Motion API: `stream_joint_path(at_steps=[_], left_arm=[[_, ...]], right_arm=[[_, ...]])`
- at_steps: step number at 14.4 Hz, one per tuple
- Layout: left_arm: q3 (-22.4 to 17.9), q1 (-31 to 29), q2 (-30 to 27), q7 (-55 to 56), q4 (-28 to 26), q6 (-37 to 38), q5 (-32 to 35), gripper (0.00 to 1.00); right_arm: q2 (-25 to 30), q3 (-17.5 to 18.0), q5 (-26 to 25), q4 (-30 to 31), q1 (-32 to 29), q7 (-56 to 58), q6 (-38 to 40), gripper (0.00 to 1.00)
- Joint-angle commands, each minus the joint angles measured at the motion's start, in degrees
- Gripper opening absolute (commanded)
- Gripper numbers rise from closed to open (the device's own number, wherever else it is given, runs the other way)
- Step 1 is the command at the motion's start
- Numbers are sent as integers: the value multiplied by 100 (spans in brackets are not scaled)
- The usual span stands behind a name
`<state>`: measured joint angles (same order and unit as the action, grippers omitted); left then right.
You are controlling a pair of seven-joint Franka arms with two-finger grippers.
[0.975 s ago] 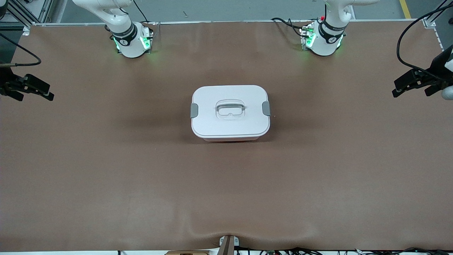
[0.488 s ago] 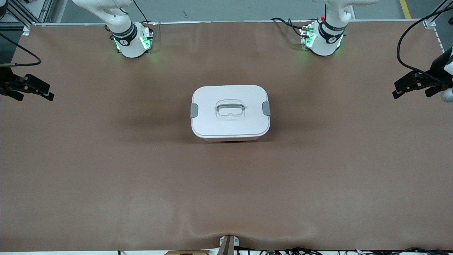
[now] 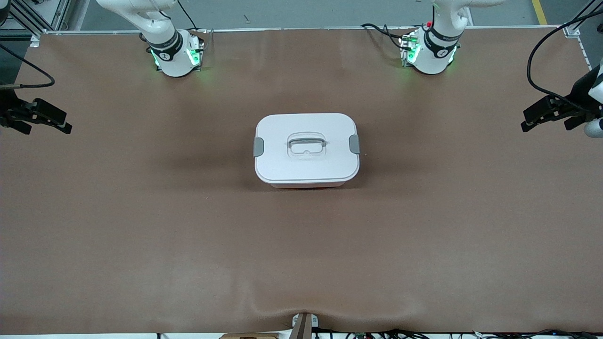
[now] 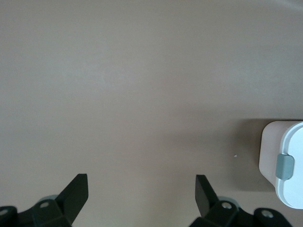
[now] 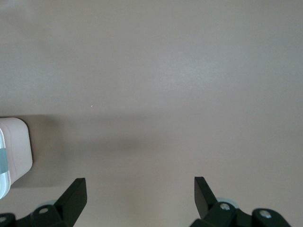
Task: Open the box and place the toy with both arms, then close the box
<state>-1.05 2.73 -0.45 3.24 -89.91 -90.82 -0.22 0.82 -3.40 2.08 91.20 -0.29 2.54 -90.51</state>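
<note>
The white box (image 3: 306, 162) stands at the middle of the table with its lid on, a recessed handle (image 3: 306, 143) in the lid's centre and a grey clip (image 3: 258, 147) at each end. A reddish base shows under its near edge. The toy is out of view. My left gripper (image 3: 530, 118) hangs open and empty over the left arm's end of the table, well away from the box. The left wrist view shows that gripper (image 4: 141, 182) over bare table, with the box (image 4: 289, 165) at the edge. My right gripper (image 3: 59, 121) (image 5: 140, 184) hangs open and empty over the right arm's end; the box (image 5: 12, 151) shows at that view's edge.
A brown mat (image 3: 188, 235) covers the whole table. The two arm bases (image 3: 176, 56) (image 3: 431, 54) glow green along the table's edge farthest from the front camera. A small bracket (image 3: 304, 325) sits at the nearest edge, with cables beside it.
The left arm's wrist has shifted very slightly at its end of the table. The box and the right gripper have not moved.
</note>
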Motion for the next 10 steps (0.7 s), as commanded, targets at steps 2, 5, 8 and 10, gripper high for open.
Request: stream_joint_path(at_steps=[2, 5, 8, 10], left_arm=[[-1, 17, 80, -87, 176, 90, 110, 100], [-1, 17, 80, -95, 176, 90, 110, 100], [-1, 17, 80, -95, 176, 90, 92, 100], [8, 9, 80, -87, 167, 90, 92, 100]], right_arm=[[-20, -3, 82, -76, 3, 19, 68, 100], [-20, -3, 82, -76, 3, 19, 68, 100], [-20, -3, 82, -76, 12, 19, 59, 100], [-73, -3, 126, -85, 55, 19, 7, 100]])
